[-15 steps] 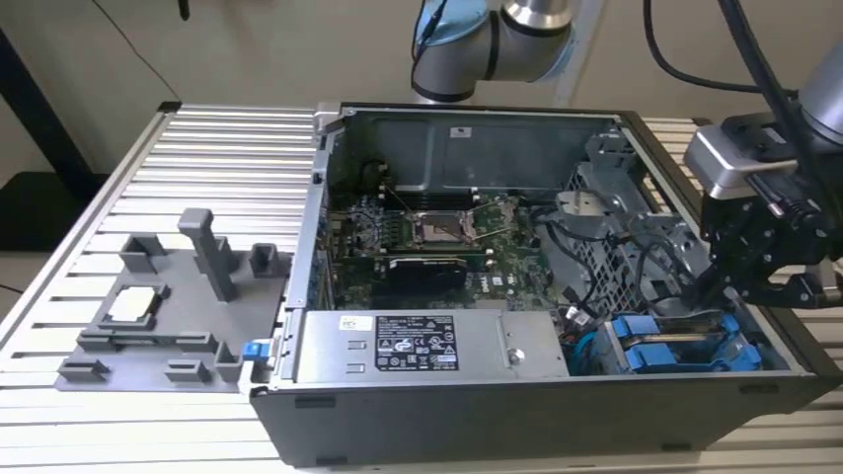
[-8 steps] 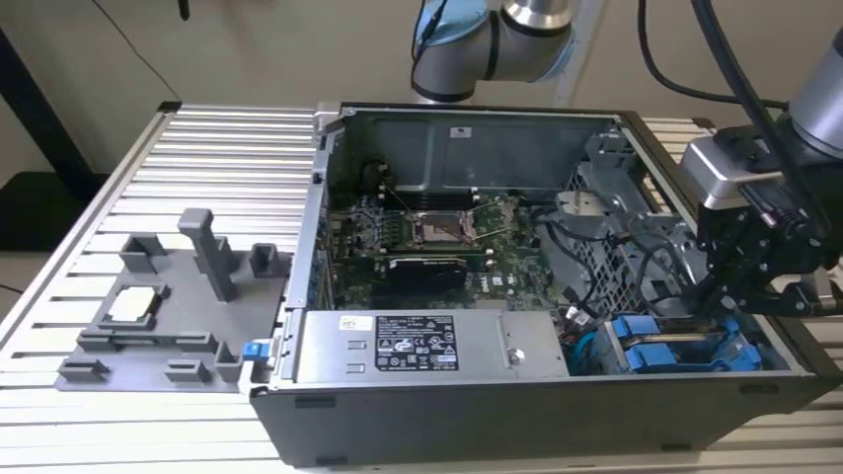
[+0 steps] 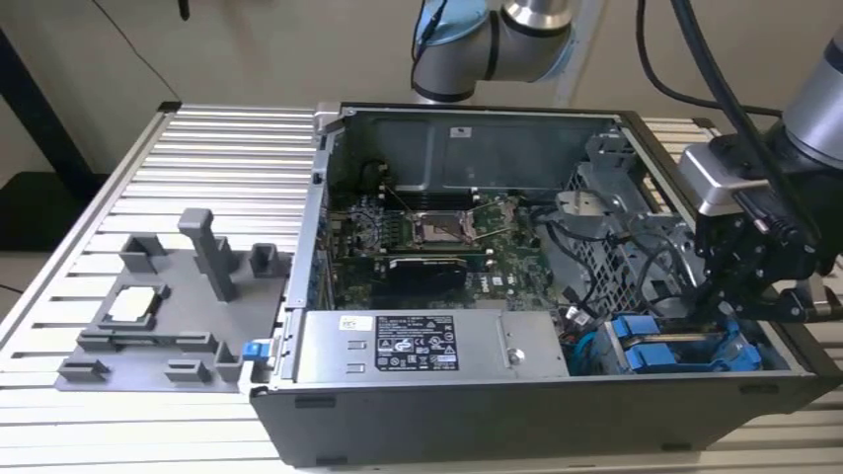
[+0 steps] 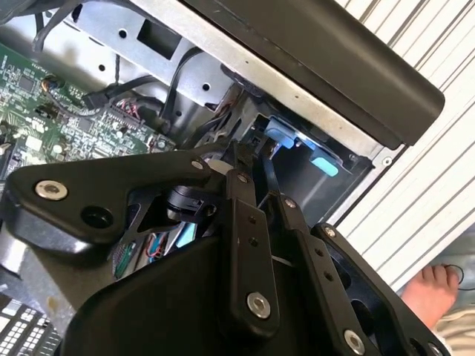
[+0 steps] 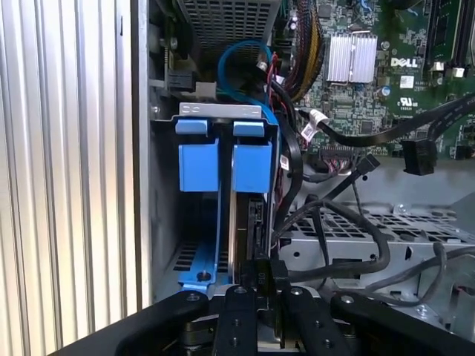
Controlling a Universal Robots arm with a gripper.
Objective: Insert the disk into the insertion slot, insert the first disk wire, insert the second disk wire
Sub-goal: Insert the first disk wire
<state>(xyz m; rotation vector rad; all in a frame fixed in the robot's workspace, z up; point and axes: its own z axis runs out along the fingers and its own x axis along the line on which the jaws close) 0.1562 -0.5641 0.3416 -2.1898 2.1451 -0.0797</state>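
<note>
**Seat the wire square on the disk's edge**

Your gripper [image 5: 263, 288] is nearly closed, its fingers [image 5: 237, 315] pinching a small black connector [image 5: 261, 273]. By that, I judge the step in hand to be a disk wire, not the disk itself. The disk [image 5: 249, 222] sits on edge inside the insertion slot [image 5: 223, 111]. Its blue tab is level with that of the other blue carrier [image 5: 199, 159] just beside it, so it looks seated. The disk lies straight ahead of your fingertips, and the connector is touching its near edge or just short of it; I cannot tell which. Hold the connector in line with that edge and push along the disk's length, not across it. Mind the loose black cables [image 5: 349, 230] close by, toward the motherboard [image 5: 415, 30]: they could snag a finger. If the plug tilts, ease off rather than force it.
</note>
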